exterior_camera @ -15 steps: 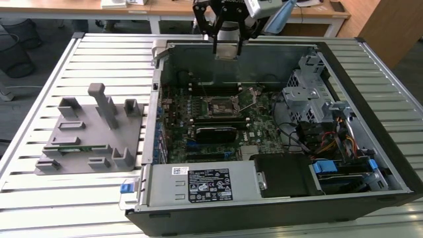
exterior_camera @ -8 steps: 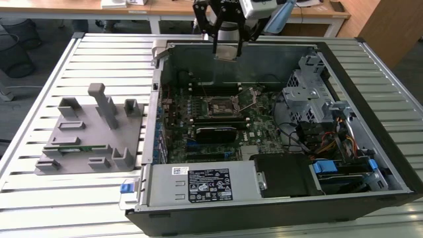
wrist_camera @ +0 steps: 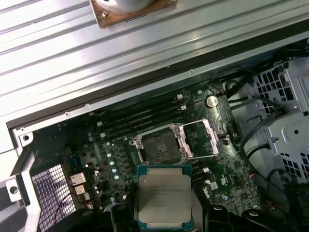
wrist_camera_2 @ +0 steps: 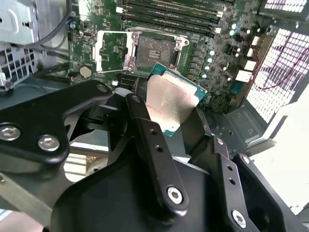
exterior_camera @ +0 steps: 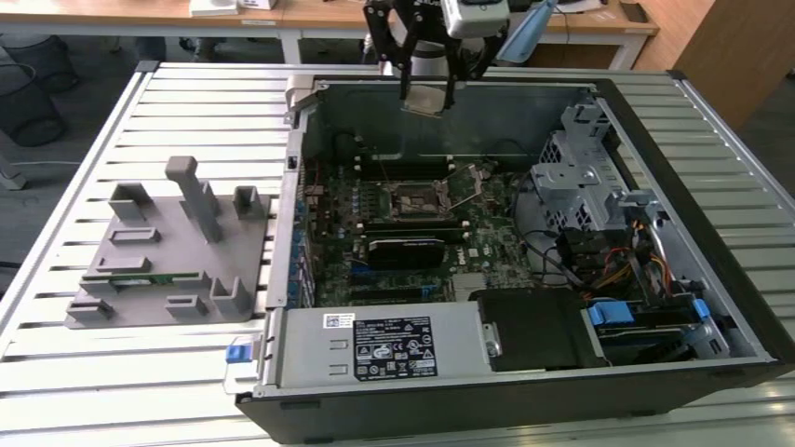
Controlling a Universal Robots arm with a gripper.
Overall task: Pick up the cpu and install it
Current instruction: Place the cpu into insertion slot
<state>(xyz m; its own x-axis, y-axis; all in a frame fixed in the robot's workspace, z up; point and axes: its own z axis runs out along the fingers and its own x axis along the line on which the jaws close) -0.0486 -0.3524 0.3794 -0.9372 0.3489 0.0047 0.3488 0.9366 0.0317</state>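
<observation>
One cpu (wrist_camera: 164, 195) is pinched by its edges in the gripper (exterior_camera: 429, 86), jaws closed to chip width. It hangs well above the socket (wrist_camera: 159, 145) and off to one side, w/ the load frame (wrist_camera: 200, 137) flipped open. Risks: thin edge grip could slip, and misaligned seating could bend the socket's pins.

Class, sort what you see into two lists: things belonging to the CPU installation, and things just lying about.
Job: cpu, held in the gripper; open socket.
Lying about: grey parts stand; green memory stick on it; power supply; drive cage.
</observation>
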